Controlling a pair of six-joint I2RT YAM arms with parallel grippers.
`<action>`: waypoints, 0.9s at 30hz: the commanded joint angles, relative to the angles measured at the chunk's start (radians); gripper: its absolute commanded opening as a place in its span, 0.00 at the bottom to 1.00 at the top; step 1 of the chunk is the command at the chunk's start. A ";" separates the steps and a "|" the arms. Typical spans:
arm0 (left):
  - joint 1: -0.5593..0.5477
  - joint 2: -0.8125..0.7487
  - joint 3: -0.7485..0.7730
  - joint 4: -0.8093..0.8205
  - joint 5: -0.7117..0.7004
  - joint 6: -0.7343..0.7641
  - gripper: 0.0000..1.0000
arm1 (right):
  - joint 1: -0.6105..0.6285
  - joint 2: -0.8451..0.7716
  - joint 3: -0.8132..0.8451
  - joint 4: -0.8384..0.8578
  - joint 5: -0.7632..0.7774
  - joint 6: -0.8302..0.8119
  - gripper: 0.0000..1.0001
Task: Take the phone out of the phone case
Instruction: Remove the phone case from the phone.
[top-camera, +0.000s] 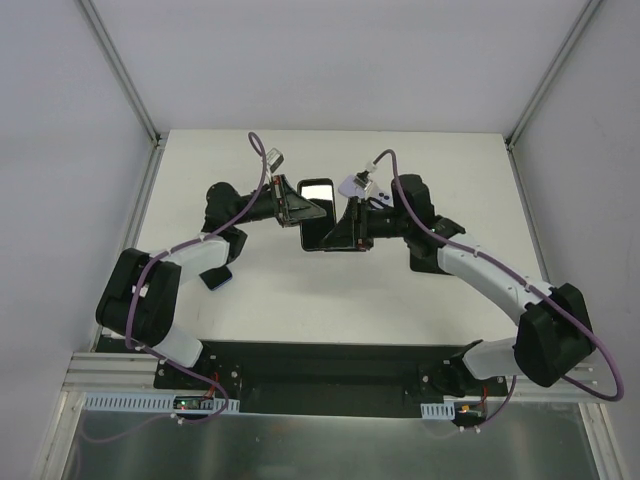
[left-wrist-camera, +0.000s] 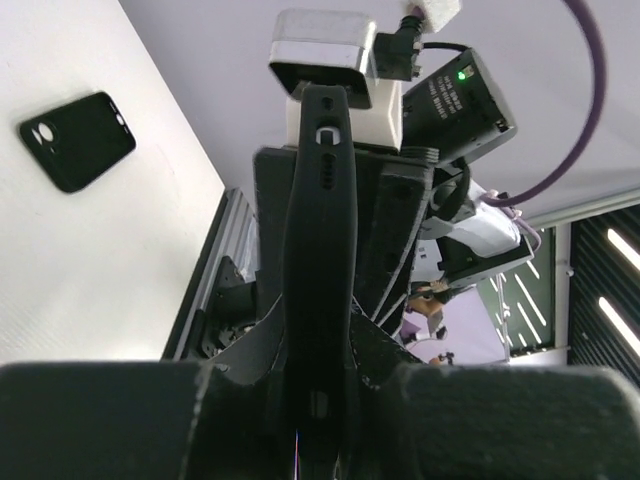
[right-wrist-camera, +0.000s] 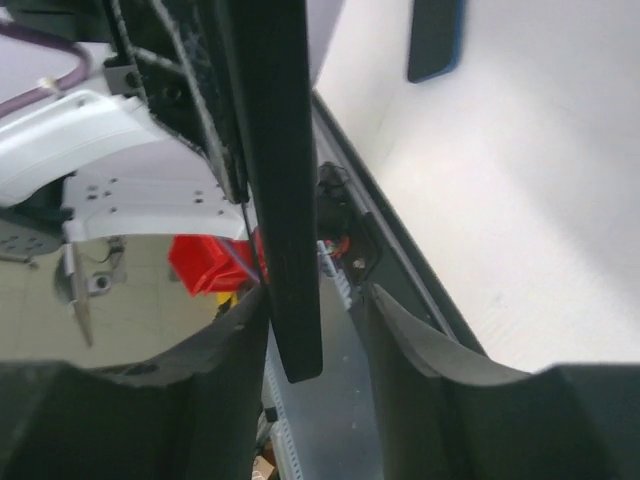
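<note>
The phone (top-camera: 318, 192), glossy screen up, sits in a black phone case (left-wrist-camera: 318, 230) held above the middle of the table between both arms. In the left wrist view I look along the case's edge, with its port and speaker cut-outs. My left gripper (left-wrist-camera: 318, 400) (top-camera: 300, 212) is shut on that case from the left. My right gripper (right-wrist-camera: 320, 330) (top-camera: 342, 228) reaches in from the right and stands open. The thin black edge (right-wrist-camera: 285, 200) rests against one of its fingers, and a clear gap separates it from the other finger (right-wrist-camera: 420, 340).
A loose black case (left-wrist-camera: 77, 140) with a camera cut-out lies flat on the white table. A dark, blue-edged slab (top-camera: 217, 277) (right-wrist-camera: 435, 40) lies under my left arm. The black base rail (top-camera: 320, 362) runs along the near edge; grey walls enclose the table.
</note>
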 joint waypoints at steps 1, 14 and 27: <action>-0.033 -0.092 0.044 0.036 -0.010 0.014 0.00 | 0.006 -0.083 0.122 -0.451 0.351 -0.286 0.47; -0.033 -0.148 0.071 -0.140 -0.023 0.111 0.00 | 0.098 -0.167 0.272 -0.753 0.780 -0.390 0.49; -0.033 -0.214 0.111 -0.548 -0.082 0.339 0.00 | 0.286 -0.217 0.333 -0.733 0.980 -0.396 0.49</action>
